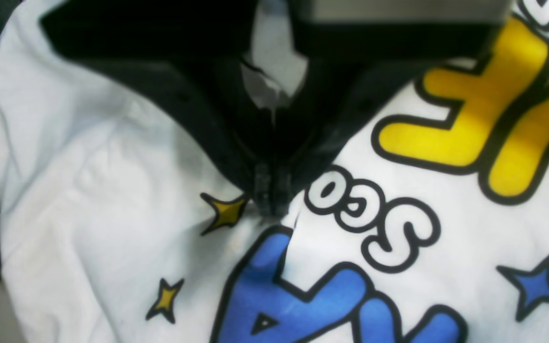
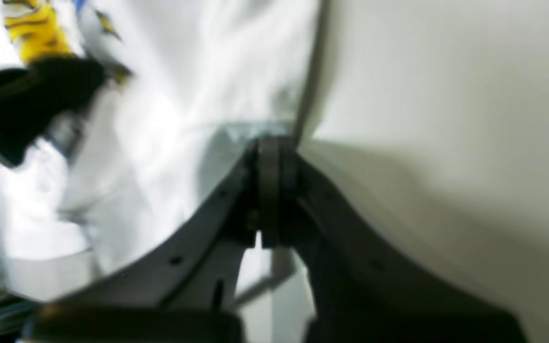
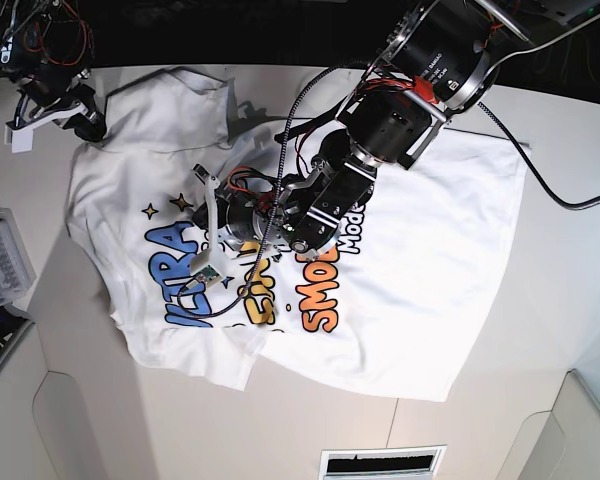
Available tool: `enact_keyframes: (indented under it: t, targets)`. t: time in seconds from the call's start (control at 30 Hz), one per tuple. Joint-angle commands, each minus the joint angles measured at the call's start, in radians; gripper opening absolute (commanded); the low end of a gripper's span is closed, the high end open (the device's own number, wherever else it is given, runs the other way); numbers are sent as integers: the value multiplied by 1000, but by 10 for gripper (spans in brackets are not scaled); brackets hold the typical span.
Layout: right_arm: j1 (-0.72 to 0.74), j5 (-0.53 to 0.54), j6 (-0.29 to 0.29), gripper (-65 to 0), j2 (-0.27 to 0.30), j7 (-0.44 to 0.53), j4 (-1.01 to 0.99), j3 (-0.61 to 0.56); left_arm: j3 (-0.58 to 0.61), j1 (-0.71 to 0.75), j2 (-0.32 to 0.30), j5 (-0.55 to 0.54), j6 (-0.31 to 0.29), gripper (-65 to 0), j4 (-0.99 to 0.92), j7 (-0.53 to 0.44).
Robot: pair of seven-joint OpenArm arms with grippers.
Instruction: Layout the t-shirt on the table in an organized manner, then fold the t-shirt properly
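The left tool is pinching the t-shirt mid-print; the right tool is clamping its far corner.

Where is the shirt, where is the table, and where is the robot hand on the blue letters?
t-shirt [image 3: 430, 250]: base view, plain white cloth beside the print.
table [image 3: 570, 300]: base view, bare top beside the shirt.
left gripper [image 1: 269, 205]: left wrist view, shut fingertips pinching cloth.
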Motion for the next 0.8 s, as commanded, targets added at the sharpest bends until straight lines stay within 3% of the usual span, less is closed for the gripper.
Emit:
enact_keyframes:
  t: [0.0, 0.13, 0.4, 0.77]
  targets:
    - [-5, -9, -10, -650, 5, -42, -21, 1, -1, -16, 2, 26, 15, -650, 5, 24]
    - [-24, 140, 48, -650, 5, -147, -51, 1, -1, -16, 3, 26, 15, -650, 5, 23]
    - [-98, 420, 95, -650, 5, -405, 31, 1, -1, -16, 2, 33, 16, -650, 5, 23]
    - [-118, 434, 97, -650, 5, -448, 201, 1, -1, -16, 2, 34, 16, -650, 5, 20]
